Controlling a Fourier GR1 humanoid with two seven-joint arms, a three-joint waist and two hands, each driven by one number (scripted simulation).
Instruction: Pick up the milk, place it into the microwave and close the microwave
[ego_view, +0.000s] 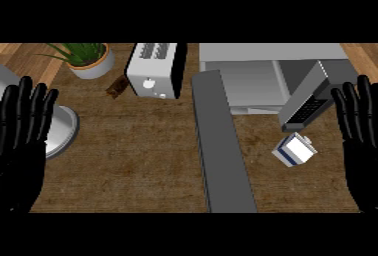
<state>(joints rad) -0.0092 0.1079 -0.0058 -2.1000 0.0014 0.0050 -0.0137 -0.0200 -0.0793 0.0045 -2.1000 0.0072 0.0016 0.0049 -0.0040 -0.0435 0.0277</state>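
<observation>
The left robot hand (26, 130) is glossy black all over, with long slender fingers built of rounded segments that catch thin pale highlights along their edges. The right robot hand (356, 125) is of the same make: black, smooth-shelled, narrow-fingered, its palm widening toward the wrist with no markings visible

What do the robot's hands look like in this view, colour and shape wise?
Both the left hand and the right hand are glossy black all over, with long, slender, segmented fingers and faint highlights along them. No markings, cables or sleeves show on either. The forearms are not visible here, so their look cannot be told.
</observation>
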